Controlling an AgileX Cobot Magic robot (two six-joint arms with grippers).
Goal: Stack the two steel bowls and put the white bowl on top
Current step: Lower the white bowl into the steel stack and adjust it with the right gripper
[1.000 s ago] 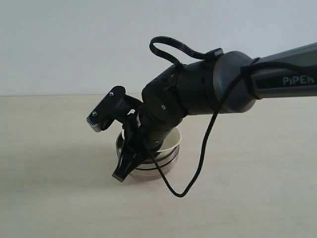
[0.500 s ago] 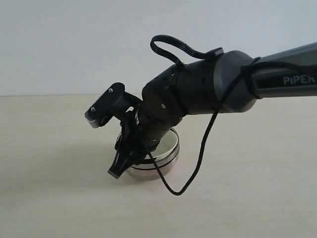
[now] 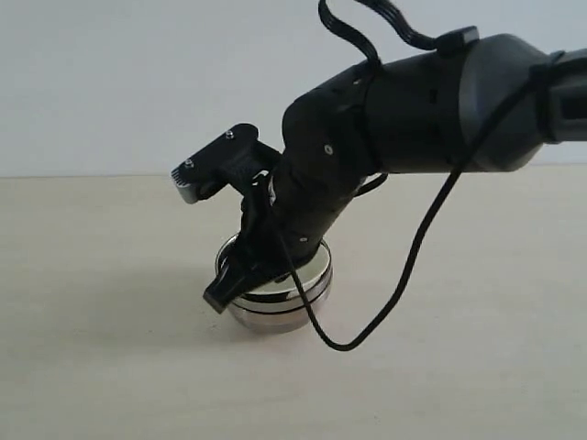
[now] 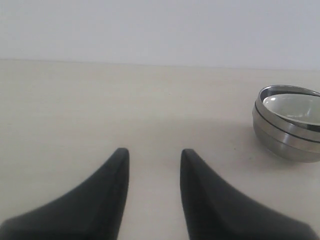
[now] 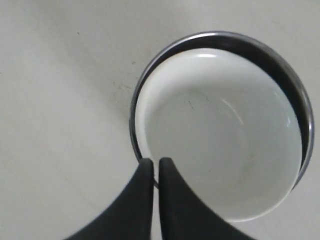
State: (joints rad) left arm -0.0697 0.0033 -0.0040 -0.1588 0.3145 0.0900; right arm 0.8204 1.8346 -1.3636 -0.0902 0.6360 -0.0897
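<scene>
White bowl (image 5: 215,145), glossy and likely slippery, is nesting in the steel bowls (image 3: 266,313). Right gripper (image 5: 155,167), nearly closed, is hovering at its 8 o'clock rim, the natural hold.

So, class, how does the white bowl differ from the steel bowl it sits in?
The white bowl is glossy white; the steel bowl is shiny grey metal. The white bowl is narrower, leaving a dark crescent inside the steel bowl's rim. The white bowl nests inside; the steel bowl holds it. Both are round and upright.
</scene>
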